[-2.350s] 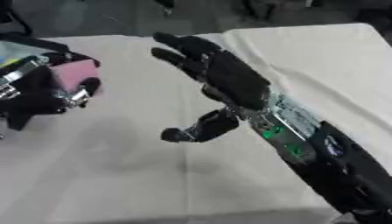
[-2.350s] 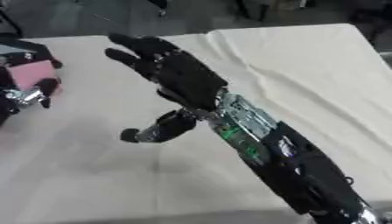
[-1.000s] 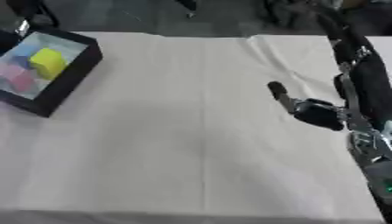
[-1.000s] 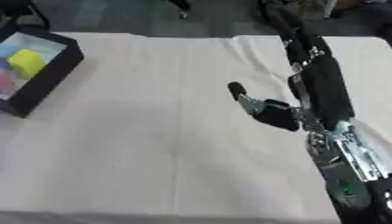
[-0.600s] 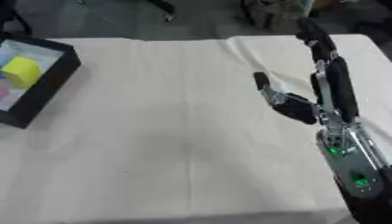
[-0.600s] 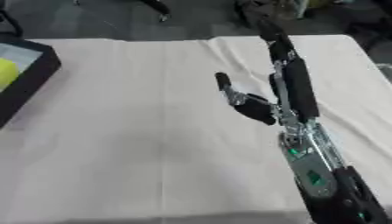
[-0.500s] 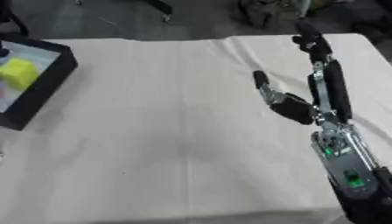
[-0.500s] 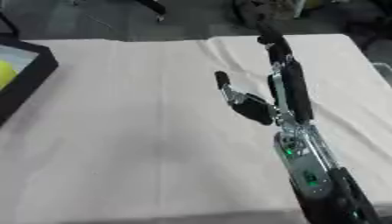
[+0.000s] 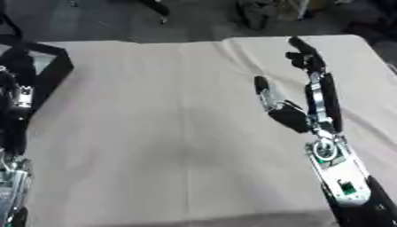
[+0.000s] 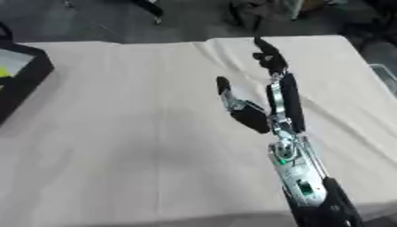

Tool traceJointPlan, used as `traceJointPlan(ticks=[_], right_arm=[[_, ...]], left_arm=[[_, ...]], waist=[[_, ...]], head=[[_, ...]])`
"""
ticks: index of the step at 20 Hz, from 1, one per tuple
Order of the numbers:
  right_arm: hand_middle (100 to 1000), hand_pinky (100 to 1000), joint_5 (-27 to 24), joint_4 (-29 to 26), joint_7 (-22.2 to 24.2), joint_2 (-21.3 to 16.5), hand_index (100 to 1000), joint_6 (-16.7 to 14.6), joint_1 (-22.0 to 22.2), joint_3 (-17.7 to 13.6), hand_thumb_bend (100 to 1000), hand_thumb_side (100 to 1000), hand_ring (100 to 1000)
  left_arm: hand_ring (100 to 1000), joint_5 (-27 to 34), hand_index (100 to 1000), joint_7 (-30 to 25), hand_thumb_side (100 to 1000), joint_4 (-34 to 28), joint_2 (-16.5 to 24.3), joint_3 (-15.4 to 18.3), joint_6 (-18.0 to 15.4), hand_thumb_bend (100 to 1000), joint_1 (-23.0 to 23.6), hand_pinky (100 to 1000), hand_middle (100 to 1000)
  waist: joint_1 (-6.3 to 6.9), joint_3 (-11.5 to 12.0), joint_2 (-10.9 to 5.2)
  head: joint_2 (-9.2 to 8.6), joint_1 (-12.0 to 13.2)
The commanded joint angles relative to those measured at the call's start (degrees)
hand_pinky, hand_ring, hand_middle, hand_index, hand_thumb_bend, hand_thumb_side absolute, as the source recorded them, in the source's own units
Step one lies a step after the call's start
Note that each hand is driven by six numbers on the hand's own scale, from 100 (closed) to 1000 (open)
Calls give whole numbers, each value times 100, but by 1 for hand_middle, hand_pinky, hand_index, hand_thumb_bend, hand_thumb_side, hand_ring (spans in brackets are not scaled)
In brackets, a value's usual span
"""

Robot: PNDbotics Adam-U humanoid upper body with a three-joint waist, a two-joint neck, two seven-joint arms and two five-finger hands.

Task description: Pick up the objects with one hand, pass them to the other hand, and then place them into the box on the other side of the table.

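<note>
Your right hand [image 9: 310,104] has swung edge-on since 2.4 s ago: back then it was spread flat, palm down, over the middle of the tabletop [image 9: 170,133]; now it stands on its side to the right of the centre crease, well clear of the box [image 10: 19,84]. Fingers bent and pointing to the far edge, thumb [image 9: 267,95] sticking out toward the box side. Released, holding nothing, nothing between thumb and fingers.

Box is at the left edge of the tabletop, black walls, cut off by the frame in both views. Right eye view shows a pale interior with a bit of yellow [image 10: 5,72] inside; you can't make out what the yellow thing is from here. That's the only object visible, so whatever you're moving is in the box, on the far side of the tabletop from the right hand.

Left arm [image 9: 14,133] runs up the left border of the left eye view, in front of the box's near corner. Only black and silver links show; you can't tell the left hand's fingers from these views.

White cloth [image 9: 155,80] covers the tabletop, with a fold ridge running out from the far edge just behind the right hand's fingertips.
</note>
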Motion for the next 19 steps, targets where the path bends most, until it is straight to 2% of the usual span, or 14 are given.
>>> traceJointPlan(ticks=[1, 2, 4, 6, 7, 9, 11, 12, 13, 14, 15, 16, 17, 19], right_arm=[[811, 793, -14, -84, 66, -6, 743, 44, -102, 31, 267, 458, 779], [796, 787, -1, -93, 62, -5, 725, 82, -123, 43, 257, 461, 767], [700, 757, 26, -100, -14, 1, 570, 211, -155, 48, 247, 439, 716], [618, 722, 81, -106, -302, 9, 402, 454, -172, 13, 225, 369, 656], [603, 720, 141, -110, -462, 6, 364, 570, -184, 15, 217, 361, 650], [557, 720, 435, -117, -722, -8, 306, 751, -218, 11, 226, 407, 646], [517, 709, 599, -79, -1058, 76, 310, 985, -190, -13, 266, 392, 635], [540, 714, 542, -57, -1185, 117, 368, 1030, -168, 23, 202, 376, 647], [589, 730, 383, -47, -1223, 123, 478, 935, -152, 78, 288, 418, 677], [628, 744, 306, -39, -1136, 79, 528, 773, -153, 111, 362, 444, 707], [616, 741, 332, -49, -1001, 34, 415, 624, -171, 110, 349, 397, 699], [593, 734, 398, -69, -904, 15, 349, 525, -184, 87, 337, 339, 680], [565, 732, 455, -90, -893, 22, 315, 489, -191, 51, 317, 336, 667], [564, 729, 476, -56, -1043, 64, 313, 605, -204, -2, 350, 344, 666]], left_arm=[[882, 354, 847, -743, 853, 1, -65, -358, 64, 422, -17, 752, 877], [882, 422, 849, -1089, 871, 24, -49, -463, 100, 419, -9, 752, 877], [885, 552, 841, -1659, 880, 74, -51, -564, 154, 412, 22, 753, 878], [892, 656, 838, -2028, 887, 121, -55, -603, 184, 412, 62, 757, 887], [896, 676, 837, -2147, 889, 139, -52, -606, 195, 411, 84, 759, 899], [908, 665, 832, -2282, 892, 180, -57, -609, 219, 410, 134, 765, 940], [908, 641, 836, -2304, 898, 210, -70, -613, 235, 389, 148, 768, 945], [905, 631, 837, -2301, 892, 213, -75, -633, 236, 392, 132, 766, 927], [906, 631, 844, -2305, 899, 216, -75, -659, 235, 394, 113, 766, 921], [909, 571, 848, -2327, 901, 221, -58, -672, 244, 403, 96, 770, 921], [909, 486, 853, -2359, 904, 227, -62, -678, 251, 404, 92, 771, 922], [909, 414, 863, -2401, 904, 234, -78, -686, 253, 407, 93, 771, 921], [910, 342, 884, -2449, 910, 245, -93, -689, 254, 416, 98, 771, 922], [908, 149, 884, -2486, 919, 268, -100, -665, 267, 416, 121, 767, 917]], waist=[[8, -25, -111], [13, -31, -119], [21, -45, -128], [25, -35, -133], [25, -30, -133], [21, -43, -122], [18, -49, -112], [18, -47, -105], [16, -47, -97], [12, -44, -90], [7, -48, -87], [4, -48, -88], [6, -46, -89], [19, -48, -82]], head=[[-14, 0], [-14, -11], [-14, -43], [-14, -78], [-14, -84], [-14, -75], [-14, -69], [-14, -67], [-14, -65], [-14, -67], [-14, -70], [-14, -74], [-14, -77], [-14, -63]])
